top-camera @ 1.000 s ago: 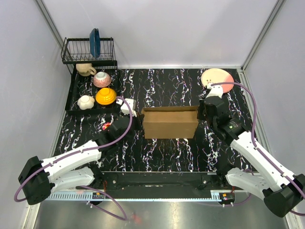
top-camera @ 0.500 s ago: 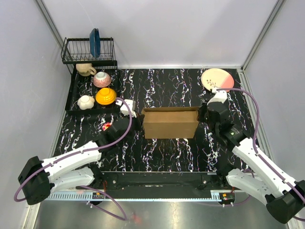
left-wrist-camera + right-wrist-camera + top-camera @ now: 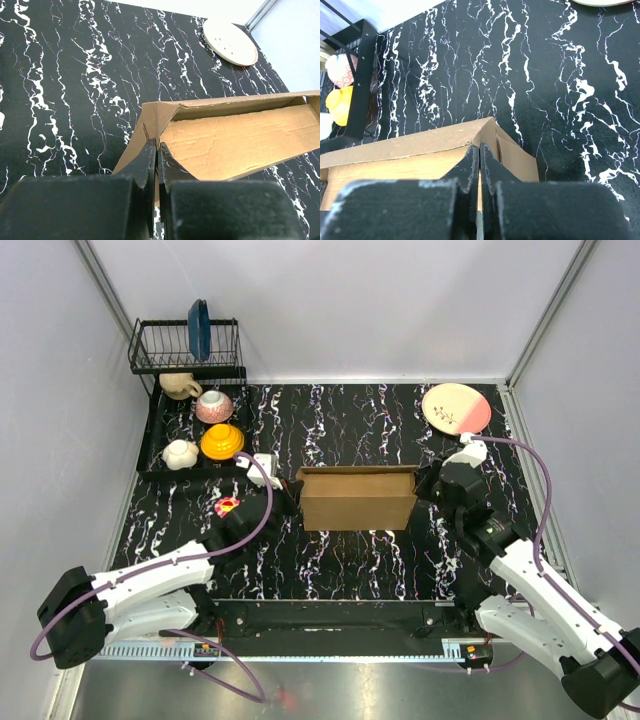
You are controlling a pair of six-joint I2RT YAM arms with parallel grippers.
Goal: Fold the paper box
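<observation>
Cardboard of the paper box point(image 3: 357, 498) stands as an open-topped trough in the middle of the black marbled desk point(image 3: 350, 565), its long side running left to right. At its left end the left claw point(image 3: 154, 147) is pressed together. At its right end the right claw point(image 3: 479, 150) is pressed together too. Whether either pinches a wall I cannot tell.

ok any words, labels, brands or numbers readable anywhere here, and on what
None can be read.
The paper box is plain brown cardboard, no print in any view.
The dark mark on the plate and the red-yellow patch left of the box are too small to read as anything.
</observation>
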